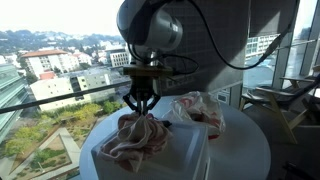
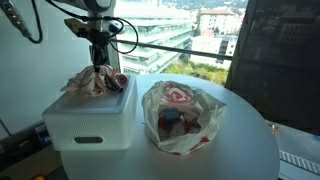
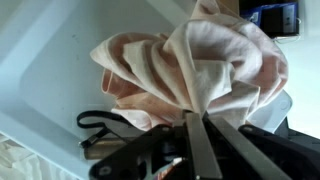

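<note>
My gripper hangs over a white box on a round white table. Its fingers are shut on a crumpled pink and white cloth that lies on top of the box. In an exterior view the gripper pinches the top of the cloth on the box. In the wrist view the two fingers are pressed together on a fold of the cloth.
A whitish plastic bag with red print and a blue item inside lies on the table beside the box; it also shows in an exterior view. Windows with a railing stand behind. Black cables hang from the arm.
</note>
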Controlling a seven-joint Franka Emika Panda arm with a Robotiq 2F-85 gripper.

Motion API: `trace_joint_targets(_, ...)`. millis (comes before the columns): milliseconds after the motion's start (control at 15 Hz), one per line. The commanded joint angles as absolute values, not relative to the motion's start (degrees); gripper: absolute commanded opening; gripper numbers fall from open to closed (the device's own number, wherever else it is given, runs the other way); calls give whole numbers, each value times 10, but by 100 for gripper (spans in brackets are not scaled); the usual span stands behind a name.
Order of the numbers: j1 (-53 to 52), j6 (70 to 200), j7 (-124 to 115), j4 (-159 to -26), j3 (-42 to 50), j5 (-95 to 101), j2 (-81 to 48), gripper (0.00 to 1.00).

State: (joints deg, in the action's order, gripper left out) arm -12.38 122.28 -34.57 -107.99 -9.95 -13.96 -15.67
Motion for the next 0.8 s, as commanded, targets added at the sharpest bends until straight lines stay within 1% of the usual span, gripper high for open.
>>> trace_joint_targets(0, -119, 1243, -341, -1107, -93, -163, -87, 1)
trace_joint_targets(467, -115, 1309, -373, -1165, -94, -131, 61, 1)
trace_joint_targets(733, -107, 1341, -444, -1221, -114, -88, 175, 1)
